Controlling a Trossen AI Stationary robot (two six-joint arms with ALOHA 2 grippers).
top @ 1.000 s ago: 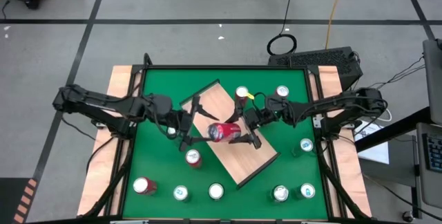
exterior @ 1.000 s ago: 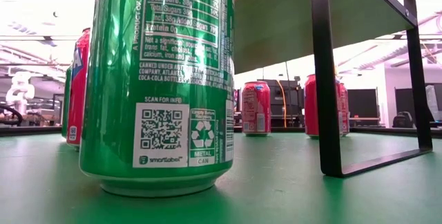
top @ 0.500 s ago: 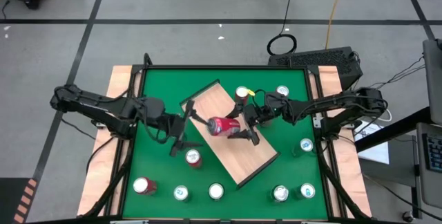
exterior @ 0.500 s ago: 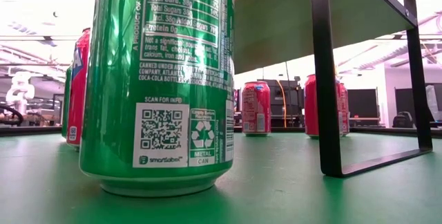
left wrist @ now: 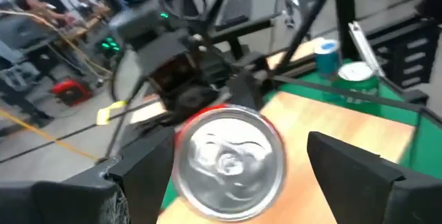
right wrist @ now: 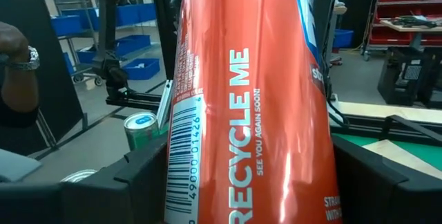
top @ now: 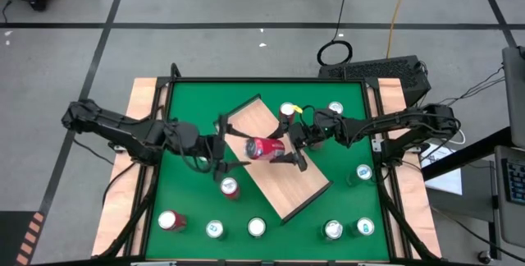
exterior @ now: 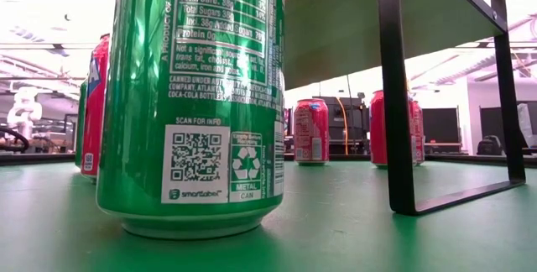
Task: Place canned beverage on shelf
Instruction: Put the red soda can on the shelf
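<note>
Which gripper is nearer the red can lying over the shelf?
Right gripper grips the red can; left gripper sits open just beside its end, over the shelf.

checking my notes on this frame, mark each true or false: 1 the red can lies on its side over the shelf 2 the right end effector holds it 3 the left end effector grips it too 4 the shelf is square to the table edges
1. True: the red can lies on its side above the shelf.
2. True: the right end effector is closed around the red can.
3. False: the left end effector sits open just off the can's end, fingers not touching.
4. False: the shelf sits at an angle to the table.
</note>
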